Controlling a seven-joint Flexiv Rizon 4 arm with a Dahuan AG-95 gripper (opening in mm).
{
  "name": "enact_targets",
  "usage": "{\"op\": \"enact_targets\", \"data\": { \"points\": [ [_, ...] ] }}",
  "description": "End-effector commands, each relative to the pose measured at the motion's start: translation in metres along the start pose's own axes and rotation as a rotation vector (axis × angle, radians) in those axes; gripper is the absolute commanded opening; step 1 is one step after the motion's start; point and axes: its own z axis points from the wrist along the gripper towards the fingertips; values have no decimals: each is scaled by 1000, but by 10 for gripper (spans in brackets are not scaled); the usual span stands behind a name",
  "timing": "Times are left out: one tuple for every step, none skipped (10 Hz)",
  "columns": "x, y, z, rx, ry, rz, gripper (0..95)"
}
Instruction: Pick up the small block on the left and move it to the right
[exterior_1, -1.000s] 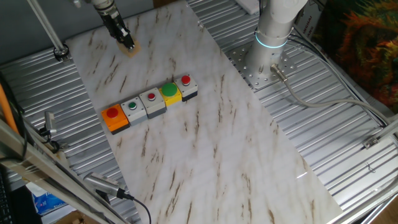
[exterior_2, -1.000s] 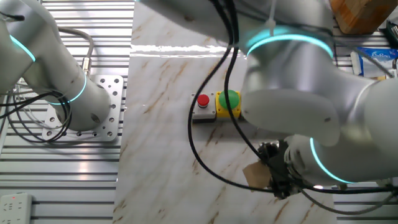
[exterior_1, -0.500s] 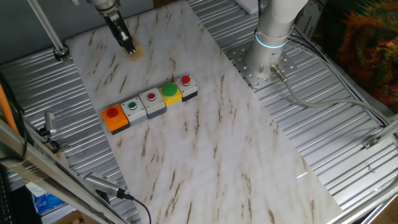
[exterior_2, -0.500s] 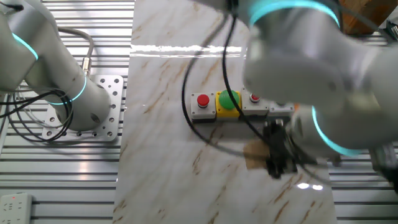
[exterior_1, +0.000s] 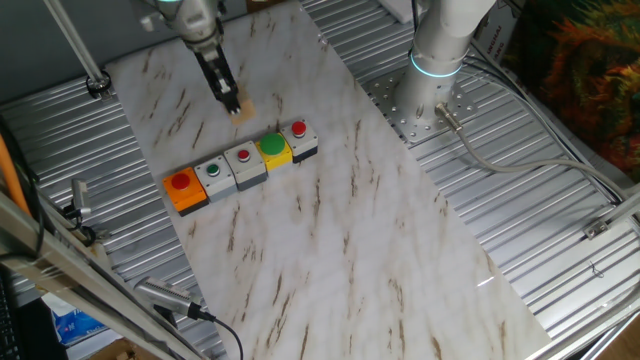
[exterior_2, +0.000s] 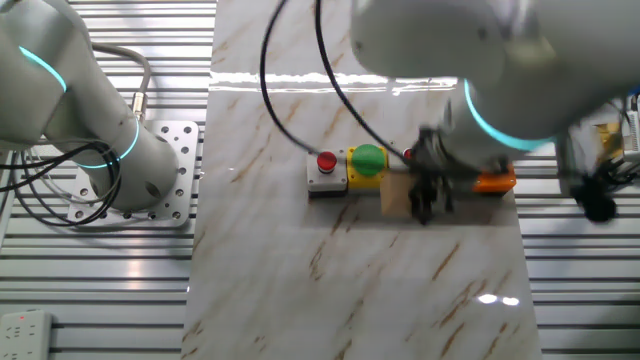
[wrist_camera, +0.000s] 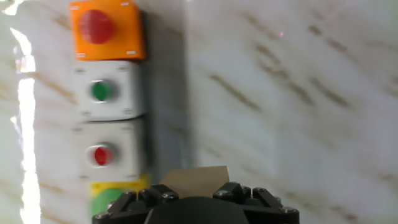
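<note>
The small block (exterior_1: 243, 111) is a plain tan wooden cube held in my gripper (exterior_1: 233, 103), above the marble board just behind the row of button boxes. In the other fixed view the block (exterior_2: 396, 194) sits at my gripper (exterior_2: 420, 203) in front of the green-button box. In the hand view the block's tan top (wrist_camera: 196, 177) shows just beyond the black gripper body at the bottom edge; the fingertips are hidden. The gripper is shut on the block.
A row of button boxes lies across the board: orange (exterior_1: 185, 189), grey with green button (exterior_1: 214, 175), grey with red button (exterior_1: 245, 163), yellow with green button (exterior_1: 273, 149), grey with red button (exterior_1: 300, 136). The robot base (exterior_1: 430, 90) stands at the board's back right.
My gripper has carried the block from the board's far left corner rightward and toward the button boxes. It now hangs close beside the yellow box.
</note>
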Motion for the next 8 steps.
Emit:
{"op": "enact_targets", "data": {
  "points": [
    [-2,31,-1,-5,-8,25,190],
    [0,50,-1,3,-16,26,190],
    [2,65,0,-3,-22,37,190],
    [3,84,-2,-4,-26,52,190],
    [2,96,-5,-5,-26,63,190],
    [-2,108,-13,-7,-24,69,190],
    [-6,118,-19,-6,-26,74,190],
    [-9,128,-25,-2,-26,78,190]
  ]
}}
